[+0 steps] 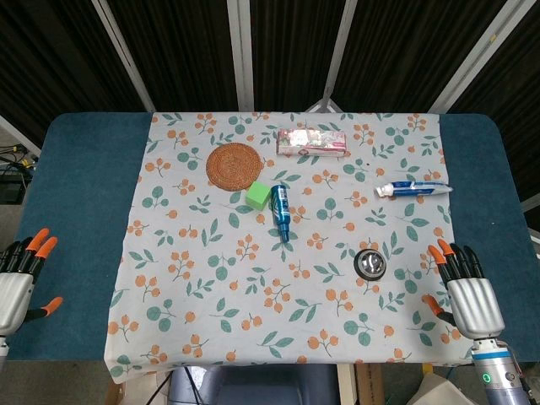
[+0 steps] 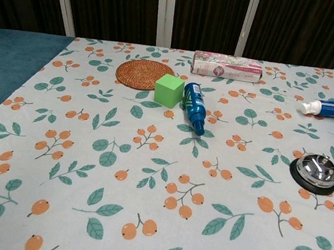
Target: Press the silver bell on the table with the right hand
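Note:
The silver bell (image 1: 370,263) on a black base sits on the floral cloth, right of centre; the chest view shows the bell (image 2: 314,172) near the right edge. My right hand (image 1: 468,293) hovers palm-down at the table's front right, to the right of the bell and a little nearer, with its fingers spread and holding nothing. At the far left edge my left hand (image 1: 18,278) is open too, away from every object. Neither hand appears in the chest view.
A blue bottle (image 1: 281,212) lies next to a green cube (image 1: 259,196). Behind them are a woven coaster (image 1: 234,164) and a pink box (image 1: 312,142). A toothpaste tube (image 1: 413,188) lies behind the bell. Blue table (image 1: 84,186) shows beside the cloth.

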Robot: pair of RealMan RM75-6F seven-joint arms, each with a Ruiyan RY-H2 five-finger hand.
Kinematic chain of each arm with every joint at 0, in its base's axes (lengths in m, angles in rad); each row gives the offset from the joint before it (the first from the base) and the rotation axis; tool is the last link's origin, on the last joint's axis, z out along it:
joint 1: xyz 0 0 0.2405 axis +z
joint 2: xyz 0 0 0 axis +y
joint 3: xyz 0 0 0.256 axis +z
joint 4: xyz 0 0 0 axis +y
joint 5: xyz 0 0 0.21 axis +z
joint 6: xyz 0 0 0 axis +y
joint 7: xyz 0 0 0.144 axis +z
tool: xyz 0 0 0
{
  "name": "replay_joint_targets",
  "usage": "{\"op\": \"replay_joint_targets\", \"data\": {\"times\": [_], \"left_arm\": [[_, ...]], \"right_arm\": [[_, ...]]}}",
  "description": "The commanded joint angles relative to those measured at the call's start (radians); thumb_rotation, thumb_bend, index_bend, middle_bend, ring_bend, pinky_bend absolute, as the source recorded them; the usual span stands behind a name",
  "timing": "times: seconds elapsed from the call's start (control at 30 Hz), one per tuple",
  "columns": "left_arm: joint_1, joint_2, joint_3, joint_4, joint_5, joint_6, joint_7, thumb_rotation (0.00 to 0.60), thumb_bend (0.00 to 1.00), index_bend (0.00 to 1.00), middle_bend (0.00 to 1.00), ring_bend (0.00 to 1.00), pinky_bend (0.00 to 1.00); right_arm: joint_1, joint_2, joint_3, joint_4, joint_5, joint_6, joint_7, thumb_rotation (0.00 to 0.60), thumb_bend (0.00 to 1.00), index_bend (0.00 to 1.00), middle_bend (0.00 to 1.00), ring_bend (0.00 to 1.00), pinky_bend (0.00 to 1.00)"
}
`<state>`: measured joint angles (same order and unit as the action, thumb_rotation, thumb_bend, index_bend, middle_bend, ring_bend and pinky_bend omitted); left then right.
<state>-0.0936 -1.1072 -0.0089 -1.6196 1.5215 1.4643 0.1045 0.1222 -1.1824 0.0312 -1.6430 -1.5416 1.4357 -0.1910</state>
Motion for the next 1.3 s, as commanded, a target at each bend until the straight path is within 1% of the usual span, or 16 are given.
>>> {"op": "replay_joint_targets", "data": {"times": [0.03, 0.6, 0.67, 0.77, 0.97, 1.03, 1.1, 1.3], "left_arm": [[0.000, 0.000, 0.000, 0.000, 0.000, 0.000, 0.001, 0.600, 0.03, 0.00, 0.00, 0.00, 0.00], [0.002, -0.003, -0.001, 0.002, 0.001, 0.006, 0.000, 0.600, 0.03, 0.00, 0.00, 0.00, 0.00], [0.003, -0.003, 0.000, 0.002, 0.002, 0.005, -0.001, 0.600, 0.03, 0.00, 0.00, 0.00, 0.00], [0.002, -0.004, 0.000, 0.002, 0.003, 0.006, 0.003, 0.600, 0.03, 0.00, 0.00, 0.00, 0.00], [0.003, -0.005, -0.001, 0.002, 0.002, 0.007, 0.003, 0.600, 0.03, 0.00, 0.00, 0.00, 0.00], [0.003, -0.005, -0.001, 0.002, 0.001, 0.007, 0.003, 0.600, 0.03, 0.00, 0.00, 0.00, 0.00], [0.004, -0.005, -0.002, 0.001, -0.001, 0.008, 0.000, 0.600, 0.03, 0.00, 0.00, 0.00, 0.00], [0.004, -0.005, -0.003, 0.001, -0.002, 0.008, -0.004, 0.600, 0.03, 0.00, 0.00, 0.00, 0.00]], "right_arm": [[0.000, -0.001, 0.000, 0.000, 0.000, 0.001, -0.001, 0.600, 0.32, 0.00, 0.00, 0.00, 0.00], [0.002, -0.008, -0.004, -0.006, -0.003, -0.006, -0.011, 0.600, 0.32, 0.00, 0.00, 0.00, 0.00], [0.004, -0.011, -0.004, -0.010, -0.002, -0.011, -0.012, 0.600, 0.34, 0.00, 0.00, 0.00, 0.00], [0.013, -0.019, -0.003, -0.021, 0.011, -0.033, -0.024, 0.600, 0.44, 0.00, 0.00, 0.00, 0.00], [0.041, -0.048, 0.007, -0.043, 0.037, -0.082, -0.075, 0.600, 0.74, 0.00, 0.00, 0.00, 0.00], [0.049, -0.058, 0.009, -0.049, 0.047, -0.097, -0.094, 0.600, 0.78, 0.00, 0.00, 0.00, 0.00], [0.060, -0.072, 0.013, -0.055, 0.067, -0.119, -0.128, 0.600, 0.81, 0.00, 0.00, 0.00, 0.00], [0.091, -0.133, 0.030, -0.048, 0.121, -0.164, -0.228, 0.600, 0.82, 0.00, 0.00, 0.00, 0.00]]}}
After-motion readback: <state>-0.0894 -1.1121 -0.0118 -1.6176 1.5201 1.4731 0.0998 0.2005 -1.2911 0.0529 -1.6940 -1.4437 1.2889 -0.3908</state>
